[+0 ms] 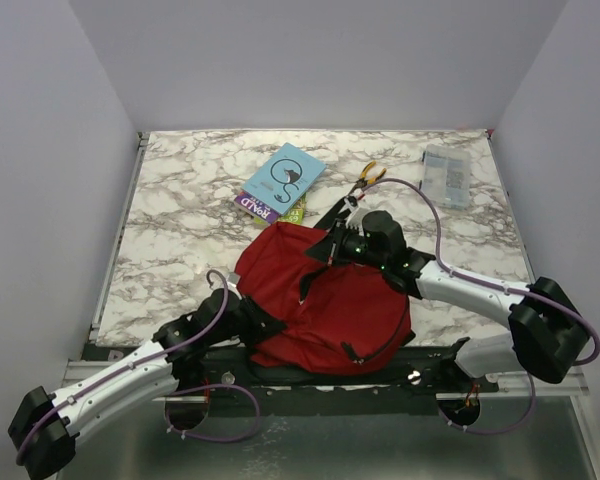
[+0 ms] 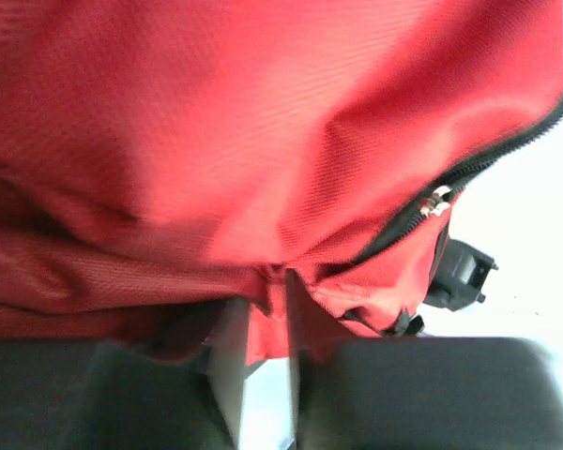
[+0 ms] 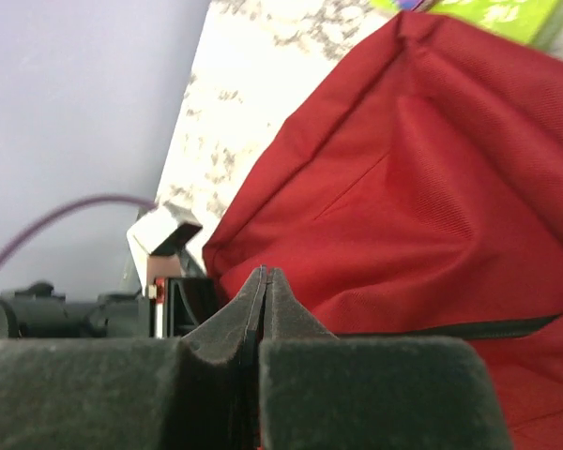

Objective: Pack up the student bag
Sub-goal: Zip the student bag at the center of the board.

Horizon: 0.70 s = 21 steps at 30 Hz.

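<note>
The student bag, dark red with black zippers, lies slumped at the near middle of the marble table. My left gripper is at the bag's left edge. In the left wrist view its jaws pinch a fold of red fabric, and a black zipper runs to the right. My right gripper is at the bag's far edge beside a black strap. In the right wrist view its pads are pressed together just in front of the bag, with nothing visible between them.
A light blue book lies on a purple book behind the bag, with a green item beside them. Yellow-handled pliers and a clear plastic case lie at the far right. Walls close in the table.
</note>
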{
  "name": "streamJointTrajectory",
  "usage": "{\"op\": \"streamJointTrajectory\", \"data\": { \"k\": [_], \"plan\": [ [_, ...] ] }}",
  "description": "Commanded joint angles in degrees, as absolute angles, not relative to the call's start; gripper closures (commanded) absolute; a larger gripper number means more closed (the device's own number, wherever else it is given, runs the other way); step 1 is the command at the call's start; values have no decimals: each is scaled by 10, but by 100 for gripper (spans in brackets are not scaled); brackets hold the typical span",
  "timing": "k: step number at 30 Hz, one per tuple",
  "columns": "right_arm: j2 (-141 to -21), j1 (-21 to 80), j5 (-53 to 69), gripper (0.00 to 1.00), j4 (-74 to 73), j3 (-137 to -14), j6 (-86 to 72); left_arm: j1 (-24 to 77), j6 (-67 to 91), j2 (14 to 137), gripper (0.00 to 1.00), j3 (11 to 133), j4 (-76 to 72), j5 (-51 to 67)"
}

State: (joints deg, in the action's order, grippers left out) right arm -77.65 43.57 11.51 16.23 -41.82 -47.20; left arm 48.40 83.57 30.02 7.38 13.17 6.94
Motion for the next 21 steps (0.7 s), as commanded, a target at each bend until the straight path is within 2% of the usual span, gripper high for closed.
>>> {"op": "streamJointTrajectory", "data": {
  "k": [1,2,4,5,6,8,14,21],
  "plan": [
    [-780,440,226,99,151,-415,-420,484,742,303,68,120,140,98],
    [-774,440,234,99,131,-414,-404,483,731,307,61,125,141,108],
    [-751,440,241,82,103,-402,-388,484,714,315,51,130,140,127],
    [-735,440,235,70,93,-394,-385,483,705,315,47,132,140,137],
    [-718,440,226,62,85,-383,-391,484,698,315,42,132,140,143],
    [-690,440,213,50,78,-364,-393,483,679,311,36,137,139,157],
    [-679,440,249,45,160,-306,-430,483,624,310,30,166,140,178],
    [-750,437,298,47,299,-279,-479,483,594,333,22,198,144,188]
  ]
}}
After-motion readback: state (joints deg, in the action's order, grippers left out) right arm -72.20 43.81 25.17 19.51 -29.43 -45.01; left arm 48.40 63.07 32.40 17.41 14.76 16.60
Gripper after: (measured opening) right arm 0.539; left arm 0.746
